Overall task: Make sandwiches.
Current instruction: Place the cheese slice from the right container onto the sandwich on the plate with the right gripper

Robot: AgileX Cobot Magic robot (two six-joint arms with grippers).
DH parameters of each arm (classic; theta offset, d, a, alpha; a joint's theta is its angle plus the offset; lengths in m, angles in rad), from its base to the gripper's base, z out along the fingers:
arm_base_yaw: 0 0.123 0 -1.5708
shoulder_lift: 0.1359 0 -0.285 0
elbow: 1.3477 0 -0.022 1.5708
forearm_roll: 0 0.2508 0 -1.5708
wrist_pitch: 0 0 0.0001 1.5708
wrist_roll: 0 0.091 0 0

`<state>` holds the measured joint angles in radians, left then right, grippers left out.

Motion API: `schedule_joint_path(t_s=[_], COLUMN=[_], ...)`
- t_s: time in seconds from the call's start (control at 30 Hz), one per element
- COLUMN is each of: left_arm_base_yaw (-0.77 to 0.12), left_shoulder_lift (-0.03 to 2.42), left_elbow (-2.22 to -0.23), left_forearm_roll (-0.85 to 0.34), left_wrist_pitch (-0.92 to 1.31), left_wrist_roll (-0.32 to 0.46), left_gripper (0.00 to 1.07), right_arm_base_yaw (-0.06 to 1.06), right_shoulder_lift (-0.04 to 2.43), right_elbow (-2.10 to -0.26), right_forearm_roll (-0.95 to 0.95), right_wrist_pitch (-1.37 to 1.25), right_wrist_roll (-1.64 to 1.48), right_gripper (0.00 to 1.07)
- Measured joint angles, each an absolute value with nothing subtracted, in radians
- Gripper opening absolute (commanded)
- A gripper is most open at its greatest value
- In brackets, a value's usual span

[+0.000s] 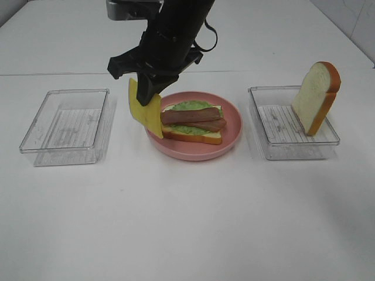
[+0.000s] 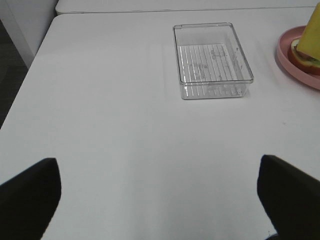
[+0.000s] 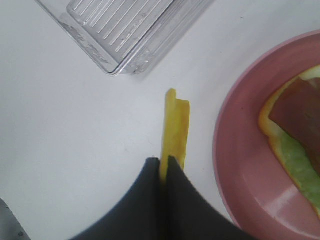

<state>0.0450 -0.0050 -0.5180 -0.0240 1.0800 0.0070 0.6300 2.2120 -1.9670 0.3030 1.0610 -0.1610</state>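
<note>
White counter (image 1: pixel 187 222): round pink plate (image 1: pixel 231 140) bore an unfinished sandwich (image 1: pixel 192 122). Right gripper (image 3: pixel 164 161) pinched the thin yellow cheese slice (image 1: pixel 145 111) edgewise, seemingly for layering; left gripper (image 2: pixel 160 190) gaped, idle.

A: What did the right arm (image 1: pixel 173 26) look like?
B: It was black and bulky, with a grey metal block at its top edge and a black cable looping off one side.
A: And the right gripper (image 3: pixel 164 162)?
B: It had two smooth black fingers (image 3: pixel 147 200) tapering to narrow tips.
A: The left gripper (image 2: pixel 160 187)?
B: It showed only two dark, rounded fingertips (image 2: pixel 30 192).
</note>
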Motion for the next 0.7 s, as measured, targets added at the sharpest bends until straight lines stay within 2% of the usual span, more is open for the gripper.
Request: schedule_joint_path(t_s=[0.2,0.37,0.53,0.7], left_arm_base_yaw=[0.045,0.045,0.045,0.045], left_shoulder_lift=[-0.005,-0.005,-0.005,-0.005], left_elbow=[-0.518,-0.518,-0.518,-0.518], left_forearm_roll=[-0.024,-0.024,-0.024,-0.024], left_wrist_pitch=[1.08,1.08,1.08,1.08], left_wrist_roll=[0.007,0.007,0.007,0.007], left_gripper=[1.01,1.01,1.01,1.01], right_arm_base_yaw=[0.63,0.627,0.589,0.519], right_shoulder_lift=[2.247,2.282,2.287,2.299], right_elbow=[-1.967,-1.967,-1.967,-1.967], right_forearm_roll=[0.312,0.194,0.145,0.195], right_wrist_pitch=[1.001,0.938,0.887,0.879], right_wrist_roll=[-0.199,-0.193,-0.171,-0.165], right_gripper=[0.0,0.0,0.0,0.0])
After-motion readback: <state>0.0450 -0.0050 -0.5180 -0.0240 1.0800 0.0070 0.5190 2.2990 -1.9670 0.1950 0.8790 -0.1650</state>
